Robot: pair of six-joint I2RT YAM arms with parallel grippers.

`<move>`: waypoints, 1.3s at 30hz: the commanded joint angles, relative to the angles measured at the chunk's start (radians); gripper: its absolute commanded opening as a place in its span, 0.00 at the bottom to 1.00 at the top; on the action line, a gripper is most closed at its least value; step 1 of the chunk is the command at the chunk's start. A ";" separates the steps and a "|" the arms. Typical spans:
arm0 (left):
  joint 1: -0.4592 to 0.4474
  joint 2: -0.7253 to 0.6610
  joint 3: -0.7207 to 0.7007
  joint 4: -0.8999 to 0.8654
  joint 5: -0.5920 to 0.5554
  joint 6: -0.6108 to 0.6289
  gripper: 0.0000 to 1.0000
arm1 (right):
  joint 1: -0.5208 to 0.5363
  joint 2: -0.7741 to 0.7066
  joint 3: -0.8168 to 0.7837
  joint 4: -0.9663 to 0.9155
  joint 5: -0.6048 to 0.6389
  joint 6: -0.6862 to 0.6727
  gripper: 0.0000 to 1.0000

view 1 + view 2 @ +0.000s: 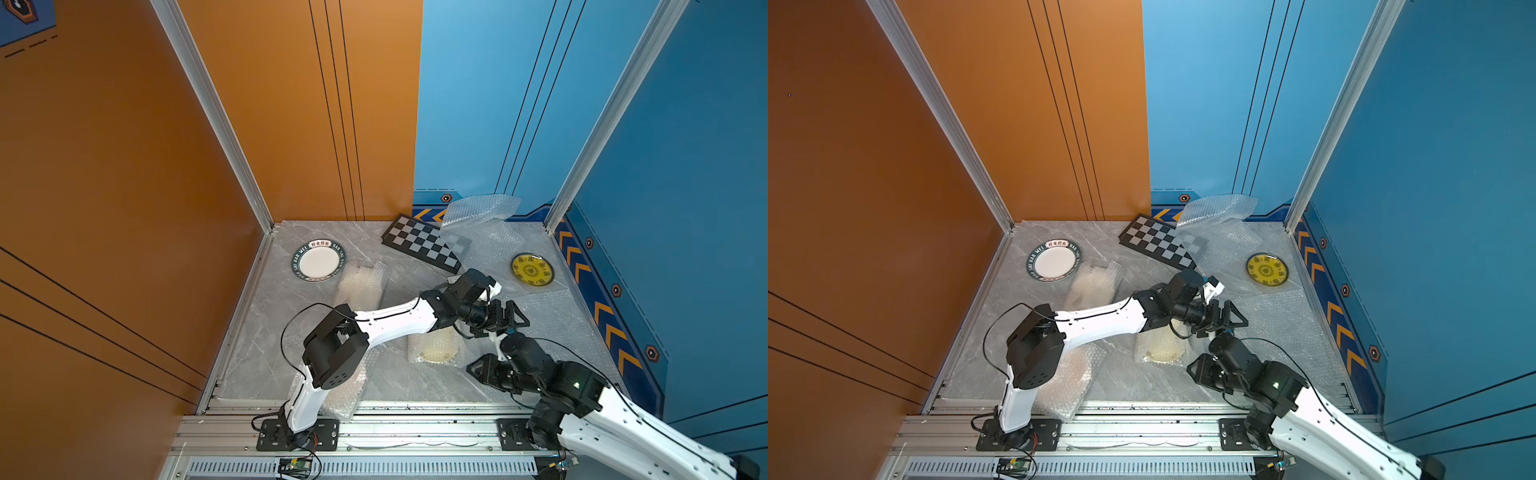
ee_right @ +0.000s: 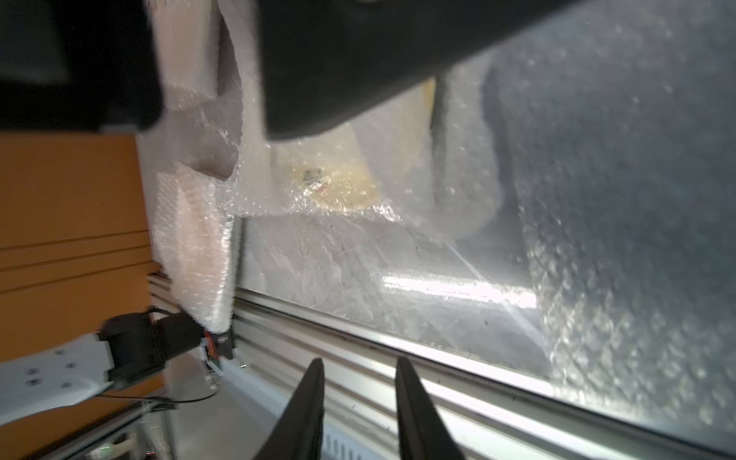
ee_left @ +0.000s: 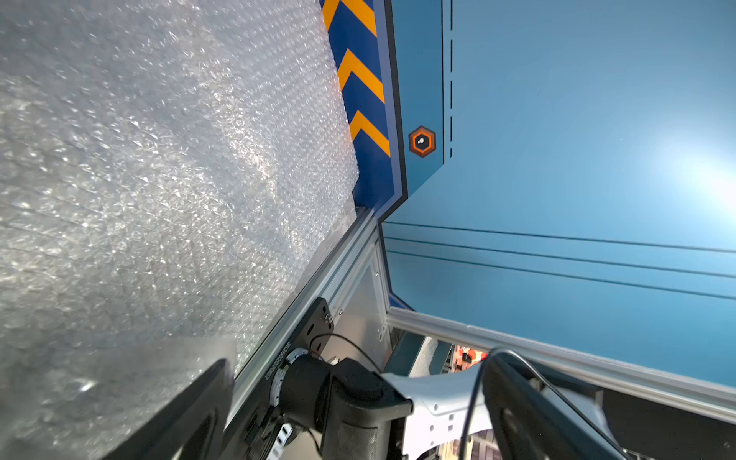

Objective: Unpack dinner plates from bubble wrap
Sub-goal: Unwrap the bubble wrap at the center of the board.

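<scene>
Stock on the desk [image 1: 266, 332], by my count.

- **Unwrapped:** lettered-rim plate [image 1: 318, 260], far left; yellow plate [image 1: 532, 269], far right.
- **In wrap:** cream plate [image 1: 436, 348], mid-desk under my left forearm, one edge showing. Far bundle [image 1: 359, 286], just beside the lettered-rim plate. Near bundle [image 1: 345, 395], by my left arm's base.
- **Loose bubble wrap:** crumpled heap [image 1: 478, 218], partly over the checkerboard [image 1: 419, 243]; flat sheet [image 1: 557, 320], right side.
- **Left gripper** [image 1: 513, 318]: spread wide, empty, above the flat sheet's edge.
- **Right gripper** [image 2: 358, 362]: fingers narrowly apart, nothing between them, near the cream plate's wrap.

Step, as I judge it: between parcels, cream plate next. The next move calls for pinching a loose wrap edge only, clear of the ceramic, while my other gripper steadies the parcel.
</scene>
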 commanded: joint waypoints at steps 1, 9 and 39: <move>-0.008 0.025 0.026 -0.023 0.024 0.024 0.98 | 0.100 0.201 0.098 0.193 0.163 -0.087 0.19; 0.007 0.019 0.022 -0.030 0.032 0.024 0.98 | 0.102 0.290 0.066 0.387 0.285 -0.206 0.13; 0.026 0.057 0.076 -0.066 0.062 0.008 0.98 | -0.069 0.102 -0.312 0.413 0.344 -0.021 0.00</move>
